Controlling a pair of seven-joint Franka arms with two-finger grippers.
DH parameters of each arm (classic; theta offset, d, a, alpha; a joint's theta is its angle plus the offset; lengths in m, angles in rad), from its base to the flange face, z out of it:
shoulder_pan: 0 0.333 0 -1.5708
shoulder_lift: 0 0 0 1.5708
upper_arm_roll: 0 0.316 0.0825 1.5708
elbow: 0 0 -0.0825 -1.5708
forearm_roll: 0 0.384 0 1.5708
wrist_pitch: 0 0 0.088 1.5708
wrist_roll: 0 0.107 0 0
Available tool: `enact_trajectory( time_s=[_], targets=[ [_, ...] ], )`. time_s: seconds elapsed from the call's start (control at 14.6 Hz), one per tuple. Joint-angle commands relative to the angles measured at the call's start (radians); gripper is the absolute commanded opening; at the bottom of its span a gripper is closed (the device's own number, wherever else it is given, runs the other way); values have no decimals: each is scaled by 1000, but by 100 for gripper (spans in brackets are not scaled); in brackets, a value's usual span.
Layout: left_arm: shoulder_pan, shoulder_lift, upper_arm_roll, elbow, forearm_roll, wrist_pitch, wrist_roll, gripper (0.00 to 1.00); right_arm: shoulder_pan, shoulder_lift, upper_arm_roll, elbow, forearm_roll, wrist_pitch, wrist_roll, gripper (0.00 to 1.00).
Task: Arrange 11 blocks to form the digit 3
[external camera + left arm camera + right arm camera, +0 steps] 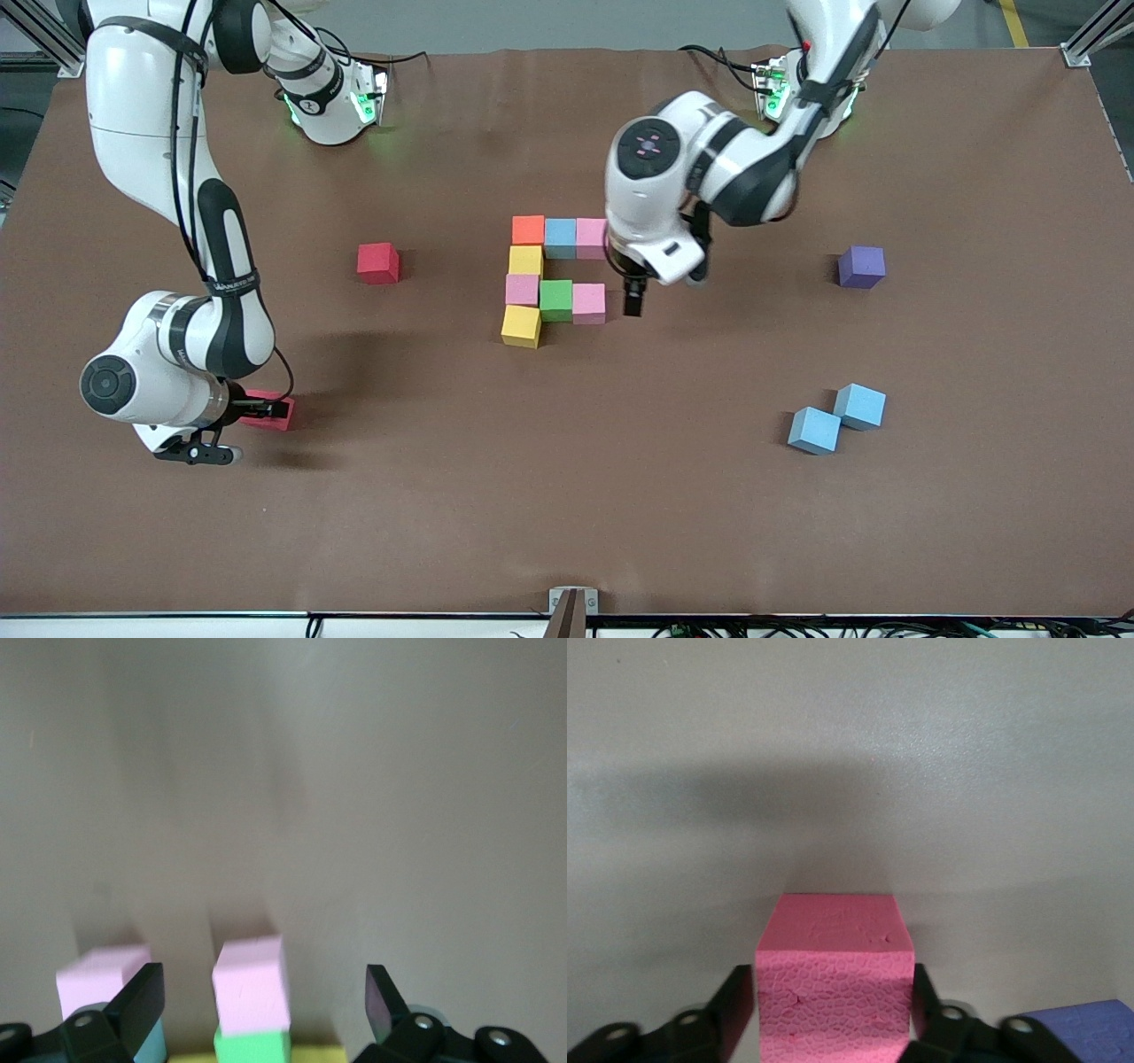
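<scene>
The partly built digit 3 stands mid-table: orange [529, 229], light blue [560, 237] and pink [591, 237] blocks in a row, then yellow [525, 260], a row of pink [522, 289], green [555, 299] and pink [588, 303], and yellow [521, 326]. My left gripper [629, 288] [264, 992] hangs open just off that last pink block [252, 983], its fingers well apart from it. My right gripper [266, 410] [833, 1010] is closing on a deep pink block [282, 416] [833, 979] resting on the table. A red block [378, 263] lies loose.
Two light blue blocks [813, 431] [859, 406] sit together toward the left arm's end, nearer the front camera. A purple cube [861, 267] lies at that end too. Another purple cube [1090, 1028] shows beside the right gripper.
</scene>
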Motion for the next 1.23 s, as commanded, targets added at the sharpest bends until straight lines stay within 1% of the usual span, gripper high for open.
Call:
enact_trajectory(
  time_s=[0.0, 0.07, 0.14, 0.21, 0.41, 0.48, 0.55, 0.62, 0.75, 0.89, 1.03, 1.16],
  targets=[
    [118, -19, -5, -25, 17, -10, 218, 100, 4, -12, 1, -20, -9, 16, -8, 51],
    [168, -16, -5, -20, 20, -10, 303, 100, 4, -14, 1, -17, -9, 16, -8, 49],
    [210, -8, -5, -10, 20, -10, 370, 100, 4, -17, 1, -11, -7, 15, -1, 44],
    [251, -1, -3, 6, 20, -3, 420, 100, 7, -20, 1, 3, -7, 13, -2, 42],
    [354, 93, -2, 102, 18, 1, 539, 100, 53, -23, 2, 54, -4, -11, 1, 42],
    [374, 136, 0, 143, 20, 1, 557, 100, 76, -23, 1, 66, 2, -20, 7, 42],
    [393, 183, 2, 186, 20, 1, 569, 100, 101, -23, 1, 72, 37, -22, 9, 43],
    [414, 215, 2, 216, 18, 1, 586, 100, 127, -23, 1, 74, 51, -28, 9, 44],
    [472, 274, 2, 263, 17, 1, 656, 100, 200, -22, -1, 109, 53, -80, 15, 44],
    [517, 320, 2, 296, 15, 2, 791, 100, 252, -20, -2, 144, 53, -141, 80, 44],
    [548, 354, 2, 316, 13, 28, 817, 100, 300, -14, -2, 182, 53, -193, 119, 44],
    [554, 369, 2, 316, 12, 63, 799, 100, 343, -3, -1, 201, 53, -211, 136, 44]
  ],
)
